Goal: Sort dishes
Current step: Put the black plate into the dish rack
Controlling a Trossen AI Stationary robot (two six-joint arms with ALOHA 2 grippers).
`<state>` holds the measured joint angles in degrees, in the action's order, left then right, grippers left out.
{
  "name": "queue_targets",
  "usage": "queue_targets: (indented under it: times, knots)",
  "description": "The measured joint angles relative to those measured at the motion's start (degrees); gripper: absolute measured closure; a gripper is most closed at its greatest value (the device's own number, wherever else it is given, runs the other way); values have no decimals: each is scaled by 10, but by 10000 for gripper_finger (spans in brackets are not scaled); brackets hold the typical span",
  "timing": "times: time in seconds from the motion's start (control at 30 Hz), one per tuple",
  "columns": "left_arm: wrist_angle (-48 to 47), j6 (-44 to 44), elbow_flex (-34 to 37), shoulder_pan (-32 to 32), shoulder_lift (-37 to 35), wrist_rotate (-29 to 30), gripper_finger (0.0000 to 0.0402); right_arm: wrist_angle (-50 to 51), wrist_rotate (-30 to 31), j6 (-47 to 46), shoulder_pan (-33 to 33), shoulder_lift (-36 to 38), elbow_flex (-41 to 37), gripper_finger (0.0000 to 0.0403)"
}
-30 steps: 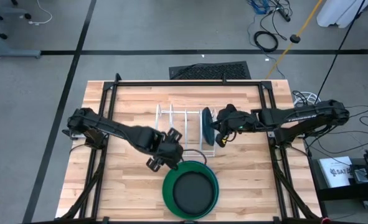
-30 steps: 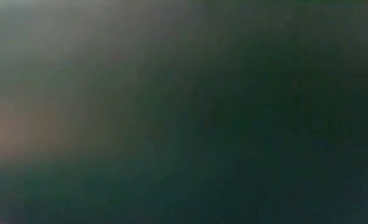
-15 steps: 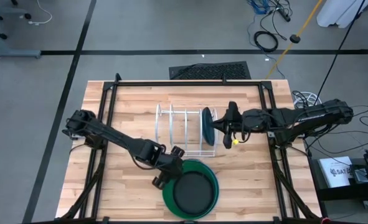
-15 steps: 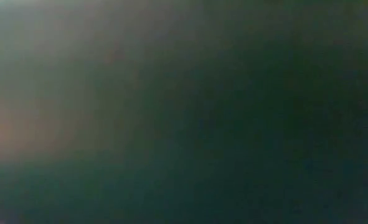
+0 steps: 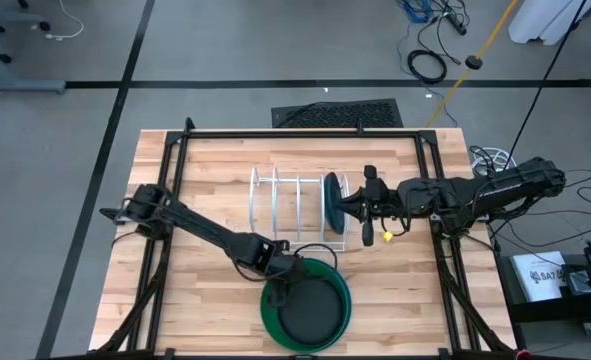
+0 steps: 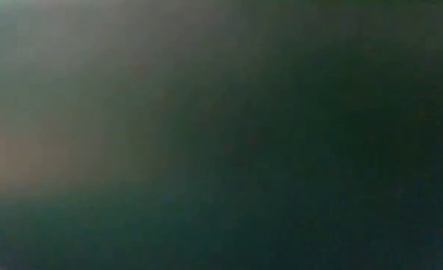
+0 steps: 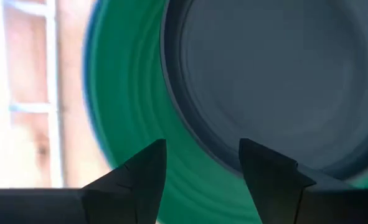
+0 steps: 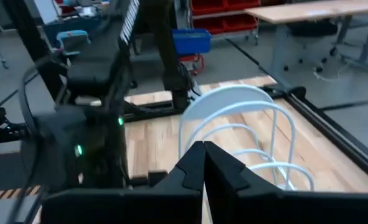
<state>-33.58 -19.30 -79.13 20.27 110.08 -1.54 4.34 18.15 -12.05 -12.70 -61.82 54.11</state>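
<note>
We are looking down on the table (image 5: 215, 170) and the left gripper (image 5: 281, 288) is hanging right over the left rim of the green plate (image 5: 271, 312), which is lying flat at the near edge of the table, in front of the rack (image 5: 297, 210). A dark dish (image 5: 309, 308) is sitting inside that green plate, nested in its middle. From the left wrist we are seeing the left gripper (image 7: 202, 163) with its fingers (image 7: 147, 169) spread apart, nothing between them, the green plate (image 7: 131, 124) and the edge of the dark dish (image 7: 264, 81) filling the view just beyond the tips. Over on the right, another dark dish (image 5: 329, 204) is standing on edge in the rightmost slot of the rack, and the right gripper (image 5: 367, 206) is sitting just beside it, on the rack's right side, apart from the dish as far as we can tell. From the right wrist the right gripper (image 8: 205, 163) is showing its fingers pressed together with nothing held, the white wire loops of the rack (image 8: 246, 124) rising just ahead of them. The low view is giving us nothing but a dark blur. The light blue plate is not one we can make out.
</note>
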Motion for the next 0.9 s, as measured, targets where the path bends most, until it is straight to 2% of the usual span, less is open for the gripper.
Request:
queue_targets:
  times: [0.13,0.5,0.63,0.83,0.9]
  knots:
    - [13,-42,0,1,30,0,192,-17,1,16,-11,0,0,403]
    - [44,-43,-3,1,77,-8,200,-29,47,39,-40,-1,0,403]
    - [43,-38,-1,4,68,18,247,-29,48,39,-44,-3,0,403]
    - [58,-28,-1,7,60,26,364,-30,49,31,-44,-4,0,403]
    - [59,-29,-2,7,58,23,386,-31,49,28,-44,-4,0,403]
